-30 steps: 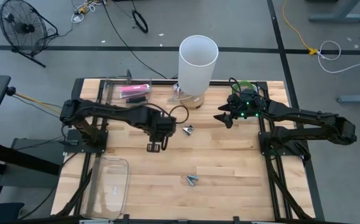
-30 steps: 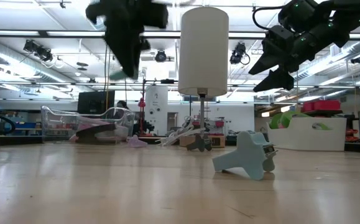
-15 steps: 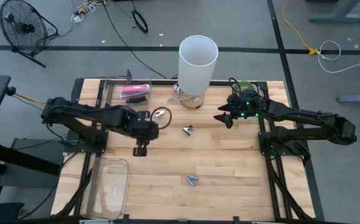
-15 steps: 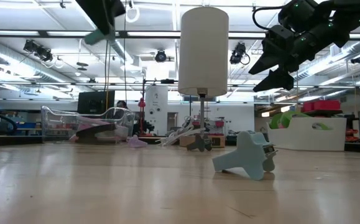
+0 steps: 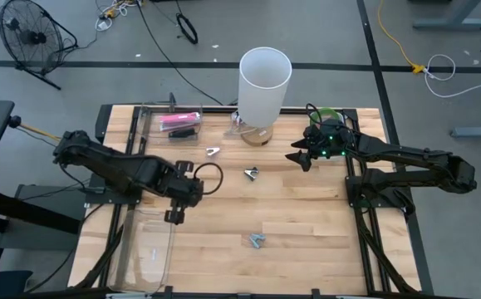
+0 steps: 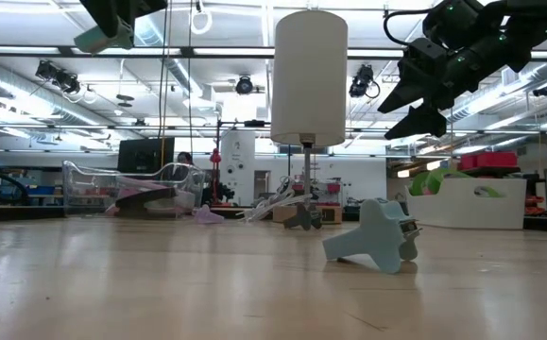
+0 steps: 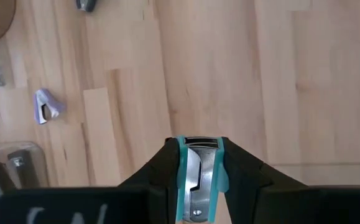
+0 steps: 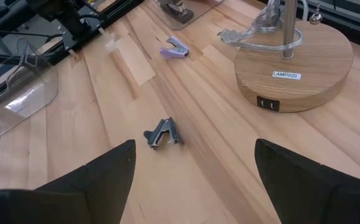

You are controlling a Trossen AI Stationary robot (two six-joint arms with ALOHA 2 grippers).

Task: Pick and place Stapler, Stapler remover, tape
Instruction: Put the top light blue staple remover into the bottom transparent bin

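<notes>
- Swinging across the bench (image 5: 306, 208), our left arm has carried its jaws (image 5: 174, 214) from near the middle to just above the rim of the clear tray (image 5: 144, 249) at the near left corner.
- We see those jaws clamped on a teal staple remover (image 7: 197, 180), which has travelled with them; we judge a release into the tray comes next.
- Our right arm's jaws (image 5: 300, 157) have not moved, hanging wide apart and empty beside the lamp (image 5: 264, 79).
- Three more removers remain: lilac (image 5: 213, 152), grey (image 5: 251, 173), teal (image 5: 257, 241).
- We see no tape rings loose on the bench.
</notes>
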